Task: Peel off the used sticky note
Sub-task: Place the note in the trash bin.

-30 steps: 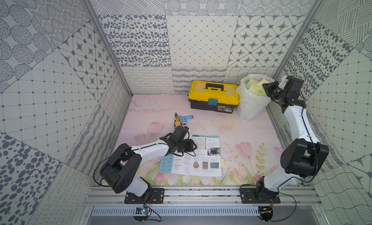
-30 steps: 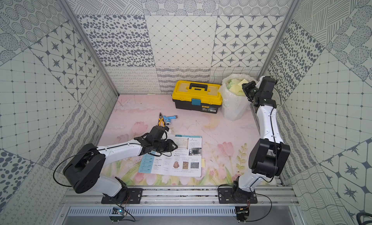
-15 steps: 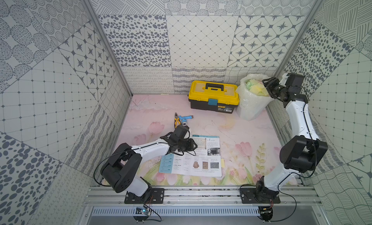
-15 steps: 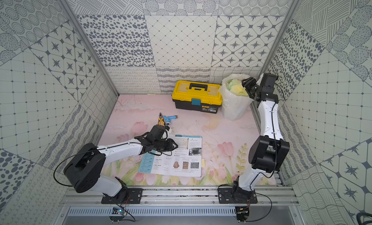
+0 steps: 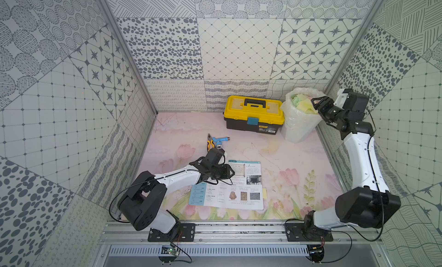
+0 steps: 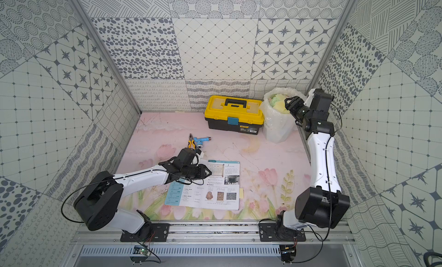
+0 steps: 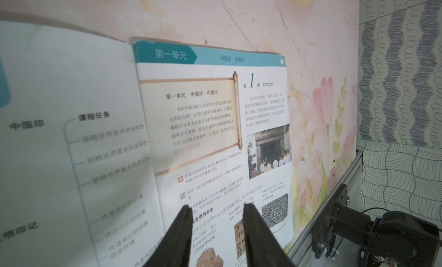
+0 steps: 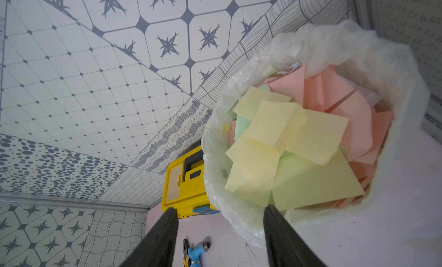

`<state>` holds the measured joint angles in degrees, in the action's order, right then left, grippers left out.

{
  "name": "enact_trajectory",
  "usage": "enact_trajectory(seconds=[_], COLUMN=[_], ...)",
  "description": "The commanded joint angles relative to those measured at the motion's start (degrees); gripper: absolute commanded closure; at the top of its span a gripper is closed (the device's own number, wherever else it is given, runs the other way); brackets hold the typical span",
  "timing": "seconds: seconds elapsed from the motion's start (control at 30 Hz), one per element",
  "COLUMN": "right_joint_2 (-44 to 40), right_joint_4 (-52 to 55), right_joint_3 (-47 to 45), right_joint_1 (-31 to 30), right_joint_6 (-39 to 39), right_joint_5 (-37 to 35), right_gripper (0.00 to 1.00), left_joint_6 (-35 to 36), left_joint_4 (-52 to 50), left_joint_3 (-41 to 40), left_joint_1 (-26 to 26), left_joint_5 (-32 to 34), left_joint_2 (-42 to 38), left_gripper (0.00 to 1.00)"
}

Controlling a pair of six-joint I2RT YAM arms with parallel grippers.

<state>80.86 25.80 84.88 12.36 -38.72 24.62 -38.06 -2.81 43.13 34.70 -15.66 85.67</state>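
Though narrower a second ago, right claw (image 8: 220,208) gapes over bin (image 8: 215,163); left claw (image 7: 218,206) stays parted.

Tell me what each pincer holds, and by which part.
Nothing is held. The right pincer is open and empty at the bin bag; the left pincer is open over the book.

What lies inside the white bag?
The bag holds a heap of yellow, green and pink sticky notes; anything beneath the top layer is covered.
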Motion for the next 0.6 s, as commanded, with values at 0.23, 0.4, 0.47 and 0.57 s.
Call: enact_trajectory(seconds=[0.23, 0.4, 0.47, 0.57], right_joint_2=[-13.7, -15.8, -16.9, -18.4], right_joint_4=[-6.2, -6.6, -6.8, -7.3], right_joint_3=[-27.3, -37.8, -41.6, -45.9], right_joint_1=[-12.5, -22.1, -25.0, -28.6], right_joint_6=[0.8, 0.9, 0.3, -0.9], right_joint_5=[2.9, 0.6, -0.7, -1.9], right_gripper=[0.4, 0.42, 0.42, 0.43], left_joint_6=[-1.0, -1.0, -1.0, -0.8], left_joint_4=[2.5, 2.3, 2.0, 1.6], left_joint_3=[-1.5, -0.9, -0.7, -0.5], left_joint_1=[-0.2, -0.2, -0.2, -0.2], left_joint_5=[-3.8, -4.2, -4.3, -4.4], left_joint_2=[-2.7, -3.1, -3.4, -3.7], left_gripper=[0.45, 0.41, 0.4, 0.39])
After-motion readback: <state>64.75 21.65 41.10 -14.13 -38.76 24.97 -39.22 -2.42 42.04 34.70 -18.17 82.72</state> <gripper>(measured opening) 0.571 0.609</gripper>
